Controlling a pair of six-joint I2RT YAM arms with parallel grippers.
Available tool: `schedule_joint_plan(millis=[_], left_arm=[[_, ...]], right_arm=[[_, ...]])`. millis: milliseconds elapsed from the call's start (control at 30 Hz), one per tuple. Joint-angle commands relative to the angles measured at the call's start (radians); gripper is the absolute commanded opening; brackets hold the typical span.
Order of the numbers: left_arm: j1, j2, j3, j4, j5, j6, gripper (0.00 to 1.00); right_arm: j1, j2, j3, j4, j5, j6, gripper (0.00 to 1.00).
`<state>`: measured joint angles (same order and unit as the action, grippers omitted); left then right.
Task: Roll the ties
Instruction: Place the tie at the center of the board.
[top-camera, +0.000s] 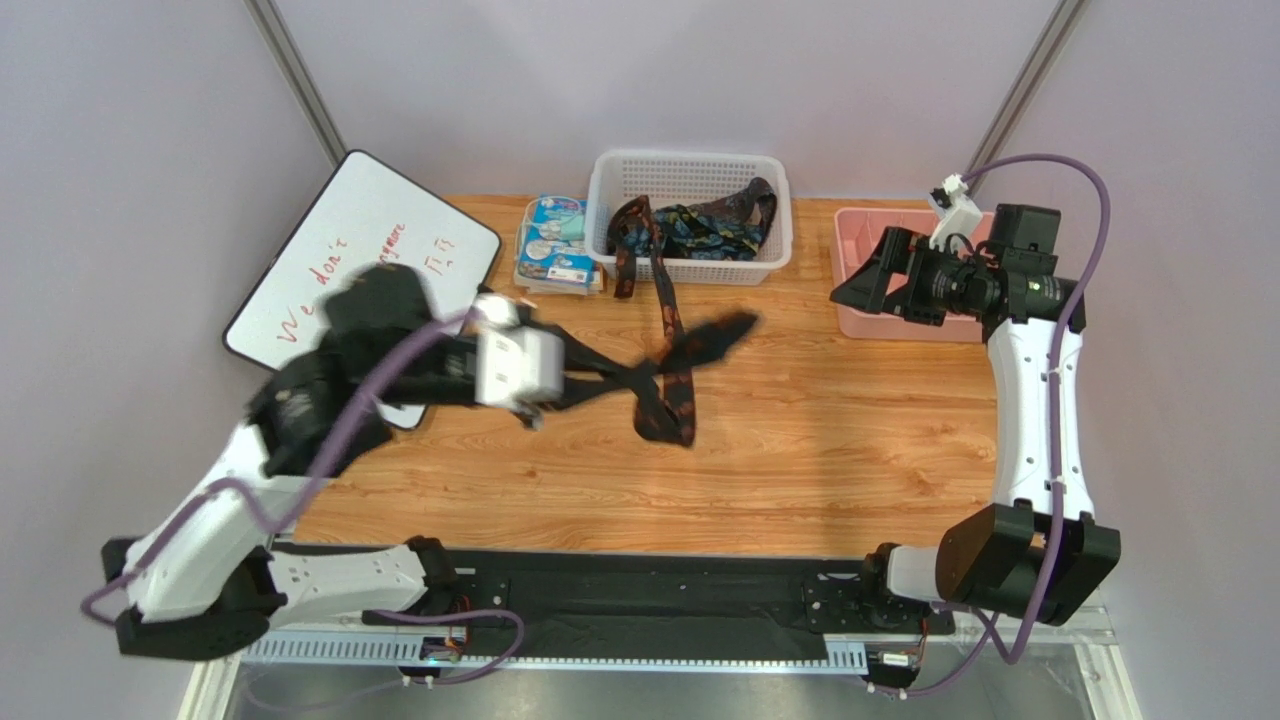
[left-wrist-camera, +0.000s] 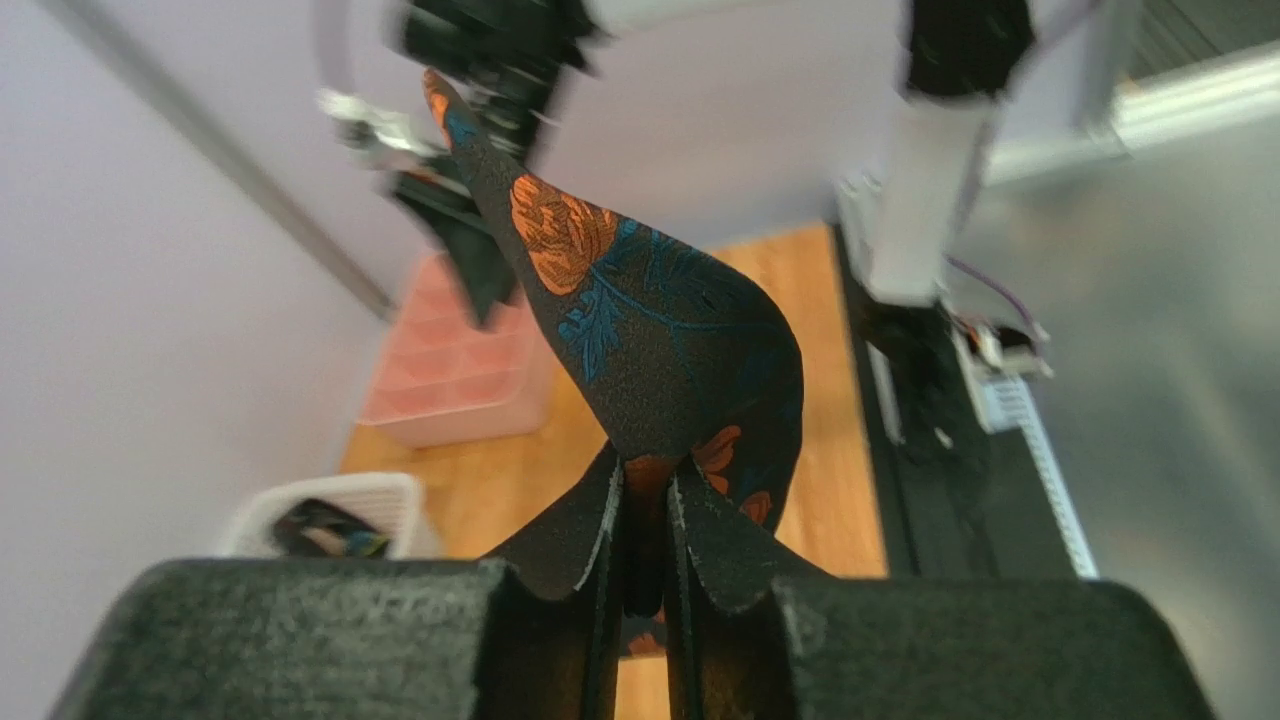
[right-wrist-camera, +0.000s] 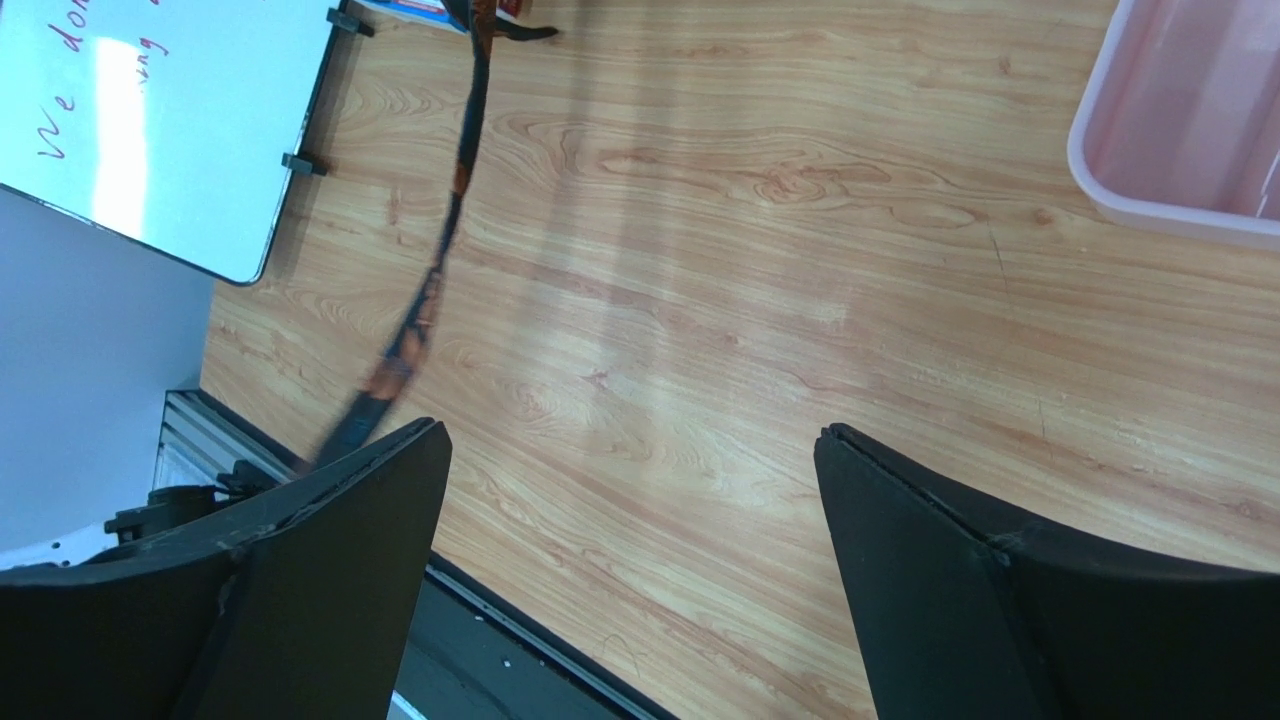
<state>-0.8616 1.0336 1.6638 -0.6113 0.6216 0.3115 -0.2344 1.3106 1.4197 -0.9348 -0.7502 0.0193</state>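
A dark navy tie (top-camera: 669, 368) with orange floral blotches hangs above the table's middle, one end trailing up into the white basket (top-camera: 688, 270). My left gripper (top-camera: 579, 378) grips it from the left. In the left wrist view the tie (left-wrist-camera: 661, 330) rises out from between the nearly closed fingers of the left gripper (left-wrist-camera: 646, 495). More ties (top-camera: 706, 225) lie in the basket. My right gripper (top-camera: 857, 285) hovers open at the back right with nothing in it. The right wrist view shows the right gripper (right-wrist-camera: 631, 450) open over bare wood, the tie (right-wrist-camera: 451, 225) far off.
A pink bin (top-camera: 864, 323) sits under the right gripper at the back right. A blue-white packet (top-camera: 553, 240) lies left of the basket. A whiteboard (top-camera: 361, 255) leans at the table's left edge, behind the left arm.
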Motion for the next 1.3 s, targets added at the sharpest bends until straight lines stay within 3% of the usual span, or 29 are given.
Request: schedule_joint_plan(millis=[0, 100, 200, 267, 300, 367, 400, 467, 533, 667, 733, 833, 1000, 1267], left_arm=[[-0.272, 0.163, -0.202, -0.058, -0.302, 0.166, 0.2], [-0.278, 0.385, -0.139, 0.047, -0.477, 0.012, 0.0], [-0.303, 0.708, 0.08, 0.025, -0.591, -0.028, 0.02], [-0.307, 0.773, 0.197, -0.005, -0.522, -0.02, 0.14], [-0.307, 0.769, 0.2, -0.001, -0.492, -0.012, 0.3], [-0.295, 0.697, 0.079, 0.101, -0.427, 0.014, 0.52], [-0.253, 0.59, 0.003, 0.164, -0.407, -0.011, 0.69], [-0.154, 0.499, -0.18, 0.29, -0.327, -0.08, 0.78], [0.007, 0.447, -0.229, 0.256, -0.278, -0.133, 0.8], [0.275, 0.46, -0.268, 0.18, -0.26, -0.067, 0.77], [0.422, 0.532, -0.224, 0.13, -0.232, -0.168, 0.77], [0.522, 0.623, -0.199, 0.151, -0.215, -0.297, 0.77], [0.546, 0.722, -0.219, 0.315, -0.191, -0.403, 0.82], [0.544, 0.916, -0.156, 0.495, -0.175, -0.515, 0.88]], right_arm=[[-0.003, 0.033, -0.024, -0.013, 0.0, -0.012, 1.0], [-0.003, 0.055, -0.041, -0.012, -0.006, 0.004, 1.0], [-0.006, 0.084, -0.039, -0.027, -0.008, -0.008, 1.0], [-0.013, 0.11, -0.021, -0.062, 0.0, -0.053, 1.0], [-0.017, 0.121, -0.009, -0.082, 0.003, -0.076, 1.0], [-0.032, 0.162, 0.048, -0.163, -0.003, -0.159, 0.98], [-0.037, 0.174, 0.068, -0.194, -0.011, -0.192, 0.96], [-0.037, 0.2, 0.094, -0.275, -0.017, -0.292, 0.88], [-0.037, 0.21, 0.084, -0.312, -0.011, -0.356, 0.84], [0.032, 0.217, -0.007, -0.323, 0.121, -0.452, 0.79], [0.09, 0.226, -0.036, -0.323, 0.189, -0.463, 0.73], [0.177, 0.217, -0.108, -0.299, 0.273, -0.478, 0.69], [0.273, 0.251, -0.185, -0.196, 0.436, -0.435, 0.68], [0.274, 0.423, -0.122, -0.142, 0.466, -0.297, 0.7]])
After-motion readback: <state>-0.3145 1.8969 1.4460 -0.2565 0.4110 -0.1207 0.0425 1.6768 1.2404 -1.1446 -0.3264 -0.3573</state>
